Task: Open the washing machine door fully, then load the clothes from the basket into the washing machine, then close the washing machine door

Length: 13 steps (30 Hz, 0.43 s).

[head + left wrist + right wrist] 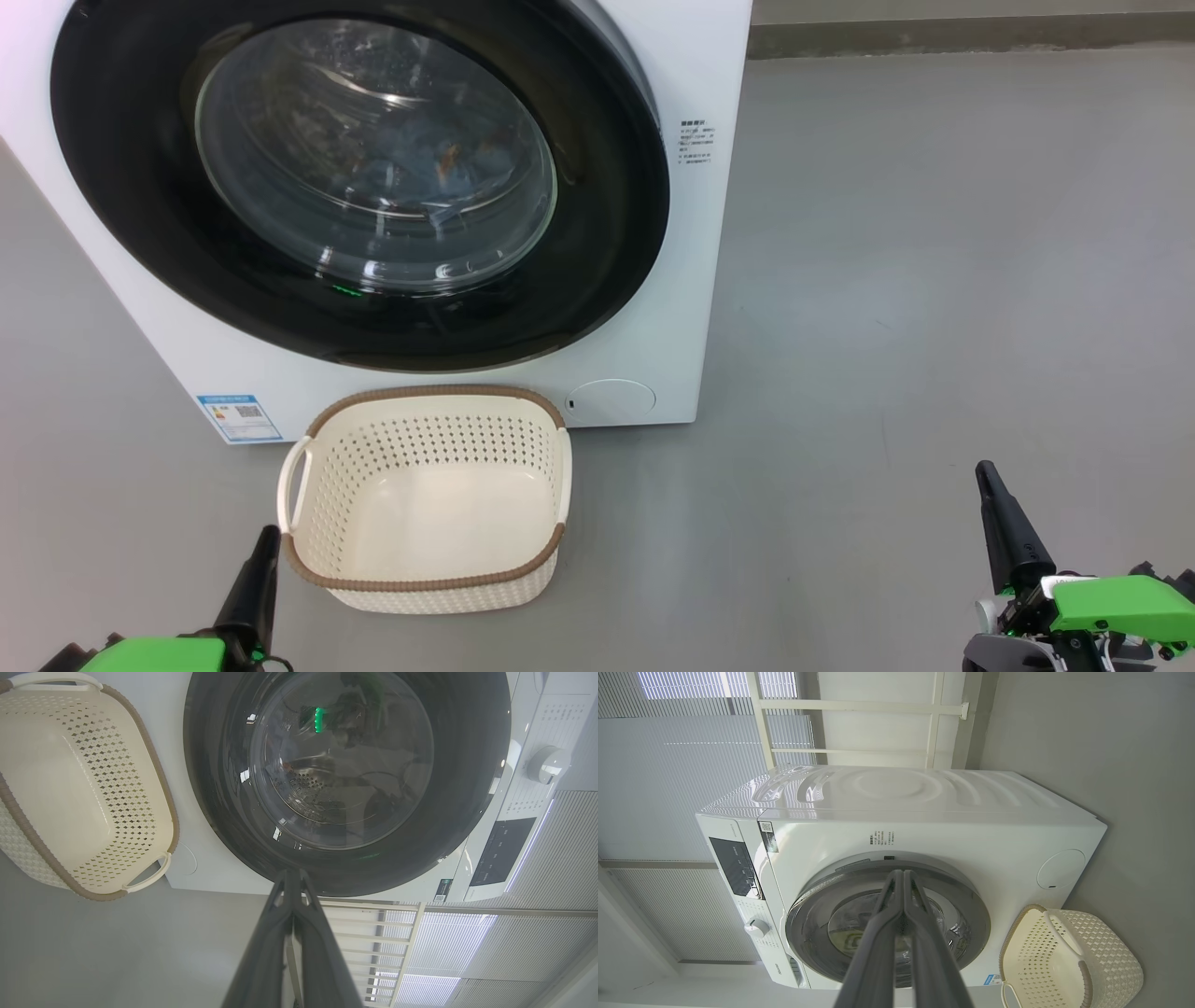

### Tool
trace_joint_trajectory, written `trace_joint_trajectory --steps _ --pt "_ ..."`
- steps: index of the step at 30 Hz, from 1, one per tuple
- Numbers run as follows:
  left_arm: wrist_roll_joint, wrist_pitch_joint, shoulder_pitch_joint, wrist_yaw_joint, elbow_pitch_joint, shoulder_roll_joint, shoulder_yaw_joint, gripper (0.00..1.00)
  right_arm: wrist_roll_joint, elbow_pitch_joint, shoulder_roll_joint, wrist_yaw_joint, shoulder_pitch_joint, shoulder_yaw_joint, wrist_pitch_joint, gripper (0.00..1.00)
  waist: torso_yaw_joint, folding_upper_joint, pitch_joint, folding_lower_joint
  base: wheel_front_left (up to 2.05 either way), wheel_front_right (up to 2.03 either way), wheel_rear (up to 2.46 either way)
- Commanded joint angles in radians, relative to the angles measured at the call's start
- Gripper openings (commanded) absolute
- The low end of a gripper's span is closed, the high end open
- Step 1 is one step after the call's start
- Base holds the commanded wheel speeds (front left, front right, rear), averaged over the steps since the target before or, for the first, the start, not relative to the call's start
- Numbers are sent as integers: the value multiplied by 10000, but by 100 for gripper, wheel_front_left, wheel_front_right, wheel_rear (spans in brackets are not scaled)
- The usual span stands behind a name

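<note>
Glossy black-rimmed round washing machine door is flush shut on the boxy white washing machine, blue clothes behind its glass. Cream perforated plastic basket sits right at its base on smooth grey floor. The left gripper is just beside the basket, right gripper over open floor, both with fingers pressed together.

A smooth grey floor ends at a darker strip along its far edge. Pale blinds, bright with daylight, hang beside a white frame.
</note>
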Motion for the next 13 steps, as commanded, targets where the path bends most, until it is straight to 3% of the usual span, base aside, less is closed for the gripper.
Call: trace_joint_trajectory --steps 1,13 --pt "-85 60 -412 -29 -257 131 341 0 35 -307 -26 16 -109 218 79 0 0 0 0 0 0 0 0" --pt "-85 60 -412 -29 -258 131 340 0 33 -307 -24 16 -110 216 80 0 0 0 0 0 0 0 0"
